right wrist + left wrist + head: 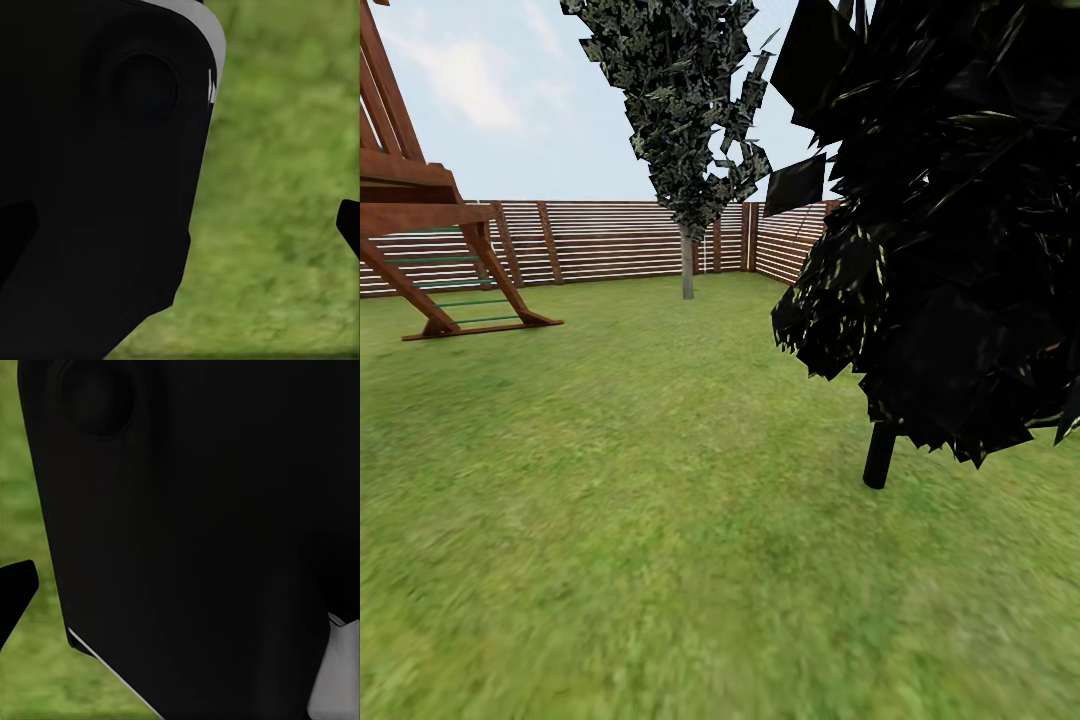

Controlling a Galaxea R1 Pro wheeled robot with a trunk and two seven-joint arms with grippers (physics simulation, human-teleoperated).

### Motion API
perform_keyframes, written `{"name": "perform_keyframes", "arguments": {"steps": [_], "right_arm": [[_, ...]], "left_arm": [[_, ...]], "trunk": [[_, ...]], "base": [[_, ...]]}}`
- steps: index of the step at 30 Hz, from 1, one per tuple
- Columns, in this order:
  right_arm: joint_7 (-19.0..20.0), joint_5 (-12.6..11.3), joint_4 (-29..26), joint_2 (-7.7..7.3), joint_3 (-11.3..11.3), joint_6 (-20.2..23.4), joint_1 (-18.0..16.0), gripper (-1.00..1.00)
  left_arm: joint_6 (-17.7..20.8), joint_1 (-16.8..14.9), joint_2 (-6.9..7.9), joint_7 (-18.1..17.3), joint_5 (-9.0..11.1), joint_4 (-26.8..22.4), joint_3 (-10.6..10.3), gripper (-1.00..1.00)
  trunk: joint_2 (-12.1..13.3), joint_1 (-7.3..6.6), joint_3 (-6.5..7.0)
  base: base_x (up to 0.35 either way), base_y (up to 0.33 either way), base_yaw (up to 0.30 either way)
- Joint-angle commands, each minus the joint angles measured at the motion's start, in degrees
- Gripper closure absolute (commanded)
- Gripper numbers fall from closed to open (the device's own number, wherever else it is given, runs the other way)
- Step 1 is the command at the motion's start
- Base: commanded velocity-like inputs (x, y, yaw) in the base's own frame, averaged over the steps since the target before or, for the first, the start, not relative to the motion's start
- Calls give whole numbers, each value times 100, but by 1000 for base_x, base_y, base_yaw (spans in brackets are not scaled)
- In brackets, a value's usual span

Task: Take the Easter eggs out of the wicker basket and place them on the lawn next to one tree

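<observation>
Open lawn (660, 520) lies ahead, with a dark tree (960, 250) near on the right, a pale-trunked tree (687, 265) far off by the fence (610, 240), and a wooden play frame (430, 250) at far left; no basket or eggs appear here, so the step in hand looks like searching. Turn slowly to sweep the grass and steer wide of the dark foliage. Both wrist views show mostly black robot body over grass, so I cannot tell how either arm's fingers stand.

A black robot body (195, 540) (close up) blocks the lawn (30, 675).
</observation>
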Motion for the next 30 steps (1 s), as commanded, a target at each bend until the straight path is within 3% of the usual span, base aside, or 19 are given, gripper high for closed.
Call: {"name": "perform_keyframes", "arguments": {"steps": [1,30], "right_arm": [[3,7,13,1,31,-5,-8,-100],[4,7,13,1,31,-5,-8,-100]], "left_arm": [[-1,5,1,-11,-7,-13,-4,-100],[-2,5,3,-11,-8,-14,-4,-100]], "trunk": [[-2,0,-4],[-2,0,-4]], "base": [[0,0,0],[0,0,0]]}}
